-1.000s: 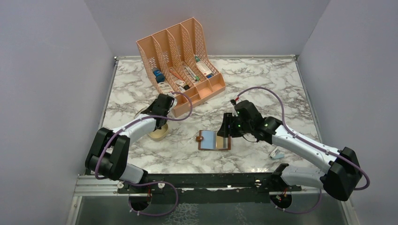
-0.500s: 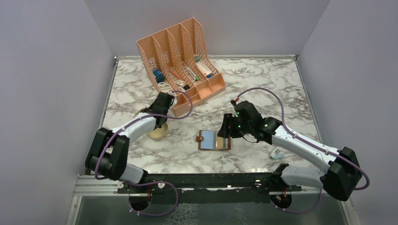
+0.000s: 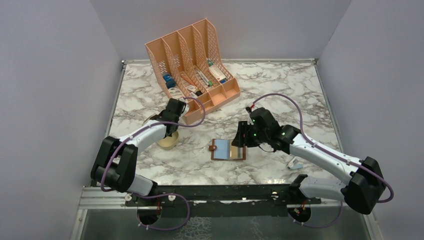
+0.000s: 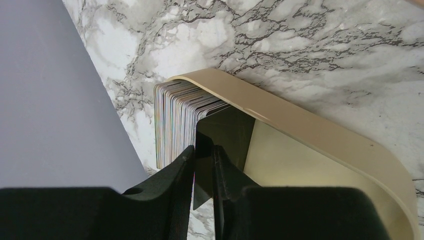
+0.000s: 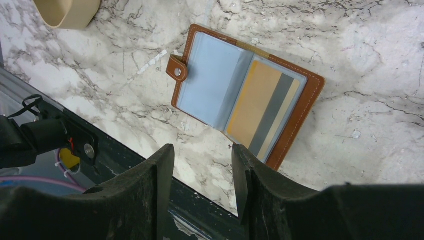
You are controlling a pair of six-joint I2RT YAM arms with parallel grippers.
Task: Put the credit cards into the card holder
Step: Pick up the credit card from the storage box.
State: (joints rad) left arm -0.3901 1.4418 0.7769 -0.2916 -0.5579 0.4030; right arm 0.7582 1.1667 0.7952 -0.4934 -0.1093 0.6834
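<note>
The card holder (image 3: 228, 149) lies open on the marble table, brown with a snap tab (image 5: 177, 68). A yellowish-tan credit card with a grey stripe (image 5: 257, 102) sits in its right clear pocket; the left pocket (image 5: 207, 85) looks pale blue. My right gripper (image 5: 202, 152) is open and empty, well above the holder's right side. A stack of credit cards (image 4: 175, 115) stands on edge in a tan tray (image 4: 310, 135). My left gripper (image 4: 203, 150) is closing on one dark-looking card (image 4: 222, 132) at the stack's end, over the tray (image 3: 167, 141).
A peach slotted desk organizer (image 3: 192, 65) with small items stands at the back, close behind the left gripper. A small pale blue and white object (image 3: 296, 163) lies at the front right. The table's dark front rail (image 5: 125, 165) runs below the holder.
</note>
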